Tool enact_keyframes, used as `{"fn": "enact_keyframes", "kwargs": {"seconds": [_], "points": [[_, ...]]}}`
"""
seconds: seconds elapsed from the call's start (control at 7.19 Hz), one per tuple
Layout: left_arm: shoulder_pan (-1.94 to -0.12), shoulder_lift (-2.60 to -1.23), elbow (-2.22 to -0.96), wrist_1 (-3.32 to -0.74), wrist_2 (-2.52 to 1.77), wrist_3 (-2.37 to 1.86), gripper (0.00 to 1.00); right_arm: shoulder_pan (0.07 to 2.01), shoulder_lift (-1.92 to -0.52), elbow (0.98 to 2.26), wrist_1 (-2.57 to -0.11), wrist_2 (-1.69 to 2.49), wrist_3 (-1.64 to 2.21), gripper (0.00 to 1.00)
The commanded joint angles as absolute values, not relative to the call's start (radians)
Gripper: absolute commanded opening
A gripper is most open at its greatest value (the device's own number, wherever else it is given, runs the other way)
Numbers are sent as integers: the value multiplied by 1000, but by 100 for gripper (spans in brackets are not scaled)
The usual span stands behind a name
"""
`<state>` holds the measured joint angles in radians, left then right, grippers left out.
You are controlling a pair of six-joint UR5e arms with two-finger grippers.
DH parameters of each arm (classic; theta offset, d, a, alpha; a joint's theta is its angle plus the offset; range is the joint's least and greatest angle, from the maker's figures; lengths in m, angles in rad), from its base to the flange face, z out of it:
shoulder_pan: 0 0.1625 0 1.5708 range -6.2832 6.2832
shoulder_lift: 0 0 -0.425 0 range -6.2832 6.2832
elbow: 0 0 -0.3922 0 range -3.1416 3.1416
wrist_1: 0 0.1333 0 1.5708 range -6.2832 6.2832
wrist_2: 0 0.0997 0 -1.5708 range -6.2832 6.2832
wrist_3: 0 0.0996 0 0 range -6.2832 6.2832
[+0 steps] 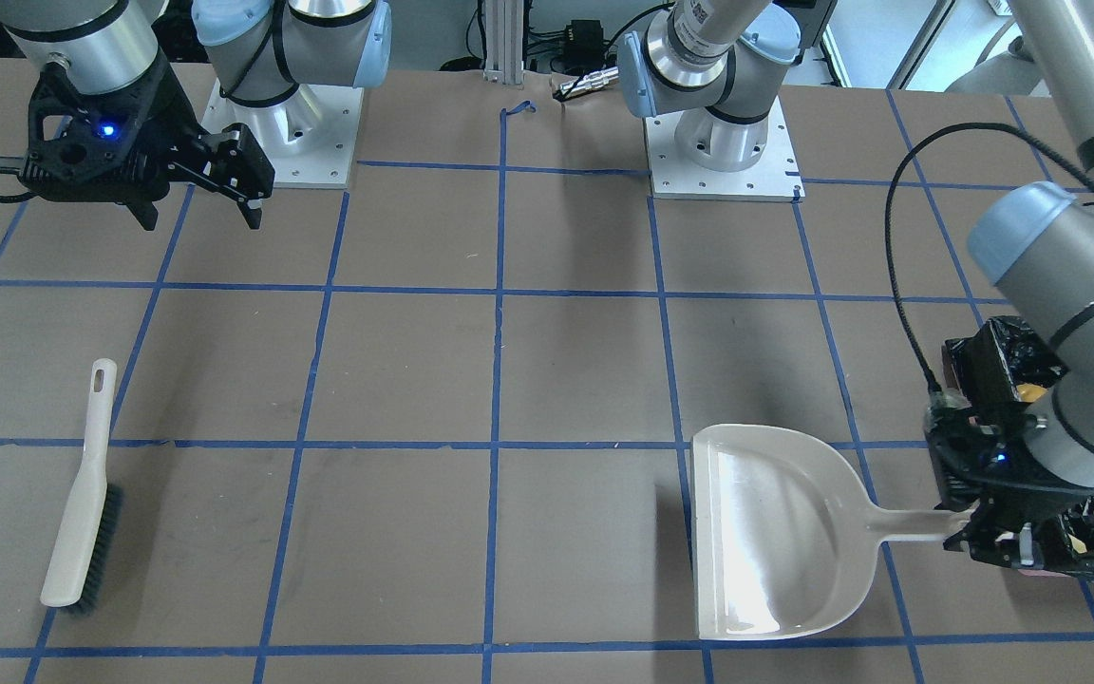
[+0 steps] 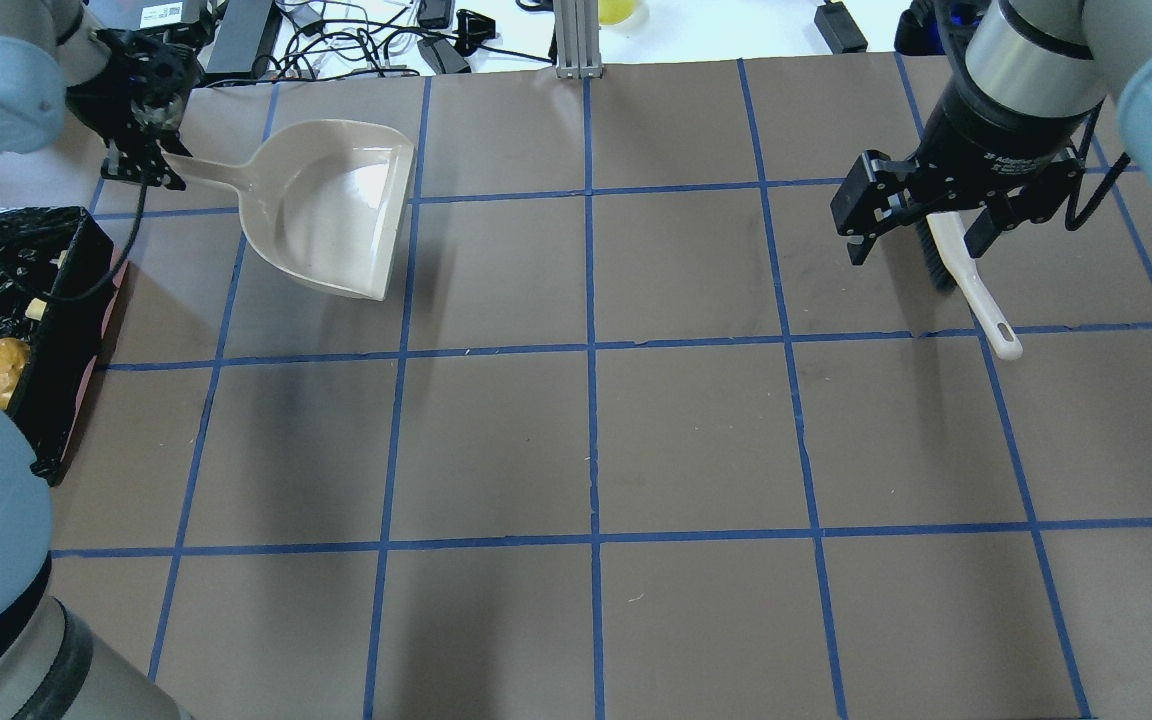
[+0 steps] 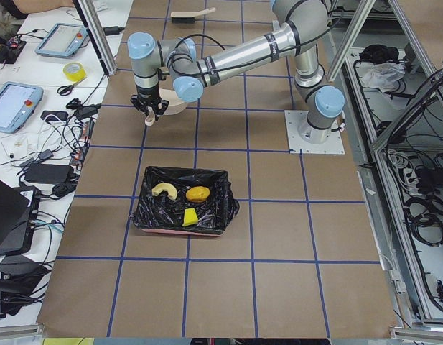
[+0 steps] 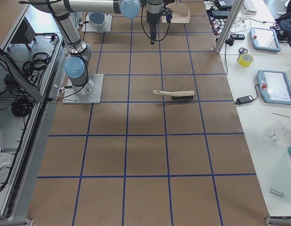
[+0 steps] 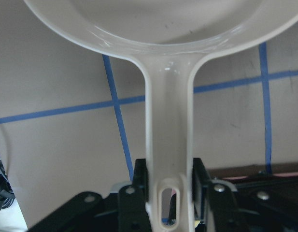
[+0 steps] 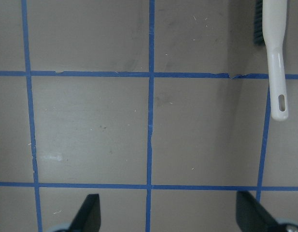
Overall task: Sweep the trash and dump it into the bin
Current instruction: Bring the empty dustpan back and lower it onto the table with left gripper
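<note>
The left end effector [image 5: 169,186] grasps the handle of the beige plastic dustpan [image 2: 336,205]. The right end effector [image 1: 200,217] hangs released above the brown bench [image 1: 585,380], apart from the white long-handled brush [image 1: 82,494].

The brown table [image 1: 585,361] is marked into squares by blue tape lines [image 1: 497,380]. A white brush [image 1: 80,503] with dark bristles lies flat on it, its handle crossing one tape line. Well apart from it, toward the other end, is a beige dustpan [image 1: 775,541], its pan glossy and bare. On a white side table [image 3: 45,72] lie a yellow tape roll [image 3: 75,71], scissors [image 3: 67,89], two tablets [image 3: 62,39] and tangled cables [image 3: 56,144].
</note>
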<state>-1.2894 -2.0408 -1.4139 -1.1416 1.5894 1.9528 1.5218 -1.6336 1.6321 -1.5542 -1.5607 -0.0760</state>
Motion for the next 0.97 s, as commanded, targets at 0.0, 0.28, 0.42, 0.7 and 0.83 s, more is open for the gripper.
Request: {"fn": "enact_keyframes", "kwargs": {"seconds": [0.0,0.28,0.42,0.7,0.83], "points": [[-1315,-2055,-1483,-1080,1583,1936,0,1522,-1632,1632,-1555,-1562,-83,100],[-1327,-2094,-1488,-1080,1563,1942,0,1522,-1634,1632,-1555,-1563,-84,100],[-1330,-2103,-1486,-1080,1566,1945,0,1522,-1634,1632,-1555,-1563,-84,100],[-1330,-2118,-1476,-1080,1566,1945,0,1522,-1634,1634,-1555,-1565,-84,100],[-1330,-2121,-1476,-1080,1566,1941,0,1522,-1631,1635,-1555,-1563,-86,100]]}}
